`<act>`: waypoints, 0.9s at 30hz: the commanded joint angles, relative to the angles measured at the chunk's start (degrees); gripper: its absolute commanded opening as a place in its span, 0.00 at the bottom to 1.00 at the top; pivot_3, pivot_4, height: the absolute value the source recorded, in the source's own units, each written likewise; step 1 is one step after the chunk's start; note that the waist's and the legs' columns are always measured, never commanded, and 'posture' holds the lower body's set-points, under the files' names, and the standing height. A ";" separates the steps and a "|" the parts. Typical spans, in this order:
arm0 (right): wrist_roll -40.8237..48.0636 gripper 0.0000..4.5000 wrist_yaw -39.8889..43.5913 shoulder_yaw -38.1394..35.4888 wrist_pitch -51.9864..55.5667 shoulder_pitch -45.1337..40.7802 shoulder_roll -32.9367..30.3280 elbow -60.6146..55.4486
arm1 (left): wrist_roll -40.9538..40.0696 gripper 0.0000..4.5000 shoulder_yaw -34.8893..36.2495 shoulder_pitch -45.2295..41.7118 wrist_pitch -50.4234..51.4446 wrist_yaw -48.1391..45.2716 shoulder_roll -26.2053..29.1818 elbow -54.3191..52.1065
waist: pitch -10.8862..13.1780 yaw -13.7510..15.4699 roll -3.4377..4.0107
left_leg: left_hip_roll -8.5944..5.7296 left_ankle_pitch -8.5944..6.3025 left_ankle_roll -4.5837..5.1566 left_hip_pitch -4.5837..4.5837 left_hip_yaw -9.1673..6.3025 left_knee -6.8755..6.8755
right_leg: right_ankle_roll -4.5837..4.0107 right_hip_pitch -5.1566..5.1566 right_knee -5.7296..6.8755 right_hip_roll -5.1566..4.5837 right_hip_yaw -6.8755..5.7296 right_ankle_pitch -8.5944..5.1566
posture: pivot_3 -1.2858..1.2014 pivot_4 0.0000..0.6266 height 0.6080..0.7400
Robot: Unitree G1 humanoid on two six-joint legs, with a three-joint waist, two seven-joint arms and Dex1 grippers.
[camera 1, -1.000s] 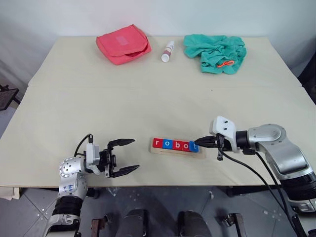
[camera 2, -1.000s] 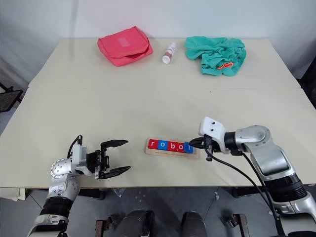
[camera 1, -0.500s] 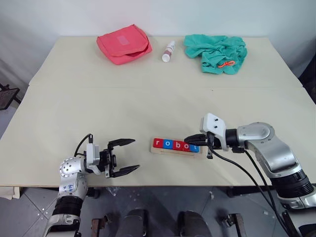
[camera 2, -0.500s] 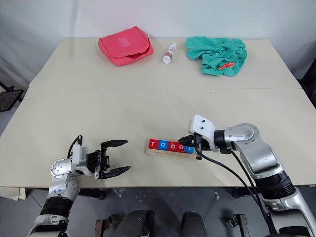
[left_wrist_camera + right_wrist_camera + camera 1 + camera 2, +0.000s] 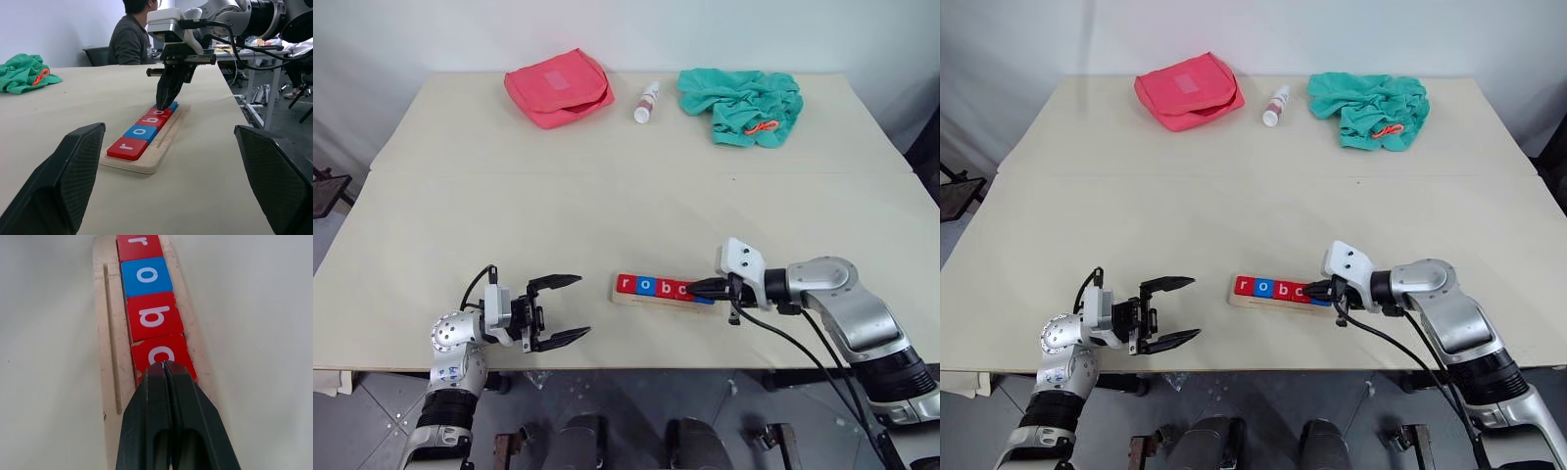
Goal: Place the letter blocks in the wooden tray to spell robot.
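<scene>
Nearest the table's front edge, the left gripper point(image 5: 555, 311) hovers with its two black fingers spread wide and nothing between them, pointing across toward the wooden tray point(image 5: 663, 299). The tray lies just beyond, a little right of centre on the pale table point(image 5: 607, 196), with the letter blocks point(image 5: 651, 287) sitting in a row on it — red r, blue o, red b, then a red o partly covered.

The right gripper point(image 5: 691, 288) comes in from the right with its fingers pressed tightly together, gripping nothing; in the right wrist view its tip point(image 5: 164, 367) rests over the second o, at that end of the row. A blue block edge point(image 5: 172, 105) shows behind the tip in the left wrist view; its letter is hidden.

Far across the table lie a red pouch point(image 5: 558, 86), a small white bottle point(image 5: 646, 102) on its side, and a crumpled green cloth point(image 5: 741, 104) with an orange piece in its folds. In the left wrist view, a seated person point(image 5: 131, 36) shows beyond the table.
</scene>
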 commanded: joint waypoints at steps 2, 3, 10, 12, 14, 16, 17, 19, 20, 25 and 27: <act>1.50 0.01 -1.17 -2.39 0.77 -0.39 0.00 -2.23 | -0.11 1.00 0.19 0.22 -0.37 -0.01 -0.21 -0.84 | 0.00 0.01 0.00 | 0.00 0.00 0.00 0.00 0.00 0.00 | 0.00 0.00 0.00 0.00 0.00 0.00 | 0.52 0.24 1.00; 2.31 0.01 -1.61 -3.16 1.59 -1.06 0.24 -2.75 | -0.08 1.00 0.20 0.12 -0.37 0.02 -0.23 -0.76 | 0.00 0.01 0.00 | 0.00 0.00 0.00 0.00 0.00 0.00 | 0.00 0.00 0.00 0.00 0.00 0.00 | 0.52 0.24 1.00; 5.19 0.01 -1.17 -8.78 -0.22 2.02 -2.35 -4.15 | 0.08 1.00 0.35 -0.05 -0.24 0.17 0.09 -0.49 | 0.00 0.14 0.00 | 0.00 0.00 0.00 -0.01 -0.02 0.00 | 0.00 0.00 -0.01 0.00 0.00 0.00 | 0.52 0.24 1.00; 5.61 0.01 0.70 -11.97 -5.07 5.51 -3.96 -2.58 | 0.03 1.00 0.88 0.09 -0.01 0.30 0.84 -0.47 | 0.00 0.41 -0.01 | -0.02 0.00 0.00 -0.01 -0.05 0.00 | 0.00 0.03 -0.01 0.00 -0.01 0.00 | 0.52 0.24 1.00; 6.29 0.01 3.40 -14.32 -9.53 8.29 -5.53 -0.60 | -0.19 1.00 1.47 0.05 0.30 0.52 1.47 -0.38 | 0.01 0.60 -0.02 | -0.03 0.00 0.00 -0.02 -0.05 -0.01 | 0.00 0.02 -0.01 -0.01 -0.01 0.00 | 0.52 0.24 1.00; 7.75 0.10 8.09 -17.27 -16.10 10.92 -6.99 3.47 | -0.52 1.00 2.46 -0.12 1.47 1.37 2.58 -0.38 | 0.01 0.57 -0.02 | -0.02 0.00 0.01 -0.01 0.04 -0.01 | 0.00 0.02 -0.02 -0.01 0.00 0.00 | 0.52 0.24 1.00; 8.64 0.15 9.85 -18.49 -18.88 11.54 -7.11 5.49 | -0.47 1.00 2.84 -0.21 1.90 1.90 3.03 -0.44 | 0.02 0.55 -0.05 | -0.02 0.00 0.01 0.00 0.06 -0.01 | 0.00 0.03 -0.03 -0.01 0.00 0.00 | 0.52 0.24 1.00; 10.35 0.29 13.70 -20.25 -23.52 11.88 -7.02 9.91 | 0.35 1.00 3.28 -0.45 3.02 3.30 4.05 -0.35 | 0.03 0.44 -0.05 | 0.01 0.00 0.00 0.04 0.09 0.00 | 0.00 0.07 -0.05 0.00 0.00 0.00 | 0.52 0.24 1.00; 11.36 0.37 16.41 -21.19 -26.15 12.08 -7.12 12.51 | 0.59 1.00 3.72 -0.46 3.44 4.06 4.66 -0.38 | 0.03 0.34 -0.05 | 0.02 0.00 0.00 0.06 0.10 0.00 | 0.00 0.09 -0.05 0.00 0.00 0.00 | 0.52 0.24 1.00; 14.51 0.74 25.83 -22.64 -35.36 11.39 -7.64 22.82 | -1.08 1.00 6.53 -1.03 1.77 3.09 5.63 0.50 | 0.03 0.02 -0.06 | 0.03 0.00 0.01 0.09 0.08 -0.02 | 0.00 0.11 -0.05 0.01 -0.02 0.00 | 0.52 0.24 1.00; 15.61 0.88 28.62 -22.30 -40.72 10.19 -8.56 30.03 | -0.27 1.00 7.84 -1.57 1.19 4.73 6.52 1.05 | 0.04 0.06 -0.07 | 0.03 0.00 0.01 0.09 0.06 -0.01 | 0.00 0.15 -0.06 0.00 -0.04 0.00 | 0.52 0.24 1.00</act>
